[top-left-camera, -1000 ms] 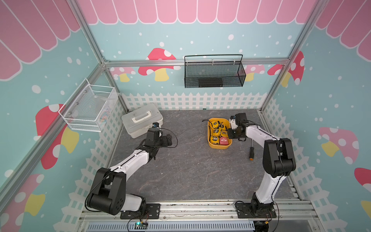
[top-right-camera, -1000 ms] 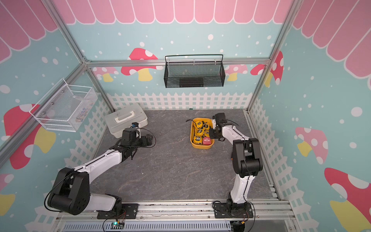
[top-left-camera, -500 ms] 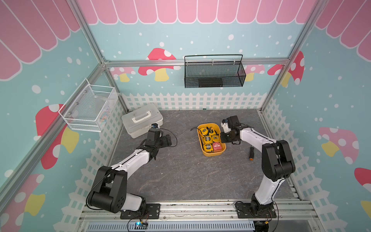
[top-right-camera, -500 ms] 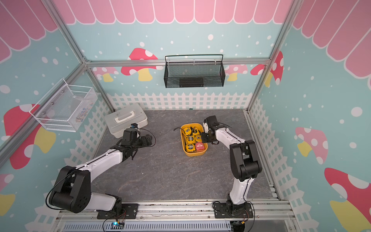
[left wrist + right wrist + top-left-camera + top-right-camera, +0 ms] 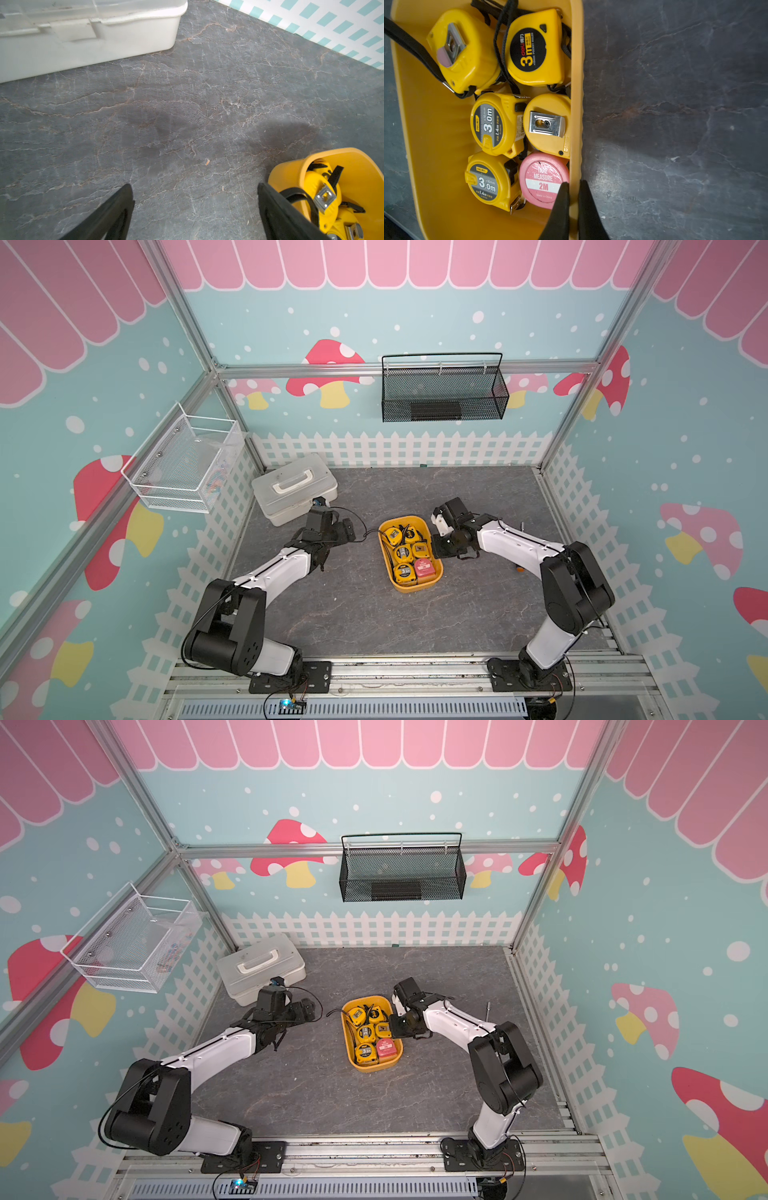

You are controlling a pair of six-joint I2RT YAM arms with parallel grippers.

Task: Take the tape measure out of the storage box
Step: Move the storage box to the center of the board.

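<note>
Leftward, a smooth white-grey case point(image 5: 293, 489) stands just beyond the left gripper point(image 5: 194, 187), spread wide. Mid-table, the glossy rounded storage box point(image 5: 415, 587) holds chunky yellow tape measures point(image 5: 489, 124); only the right wrist view shows the right gripper point(image 5: 574, 182) pinching its right wall.

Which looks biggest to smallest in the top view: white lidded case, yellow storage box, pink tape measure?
1. white lidded case, narrowly.
2. storage box, nearly as big.
3. pink tape measure, far smallest.
</note>
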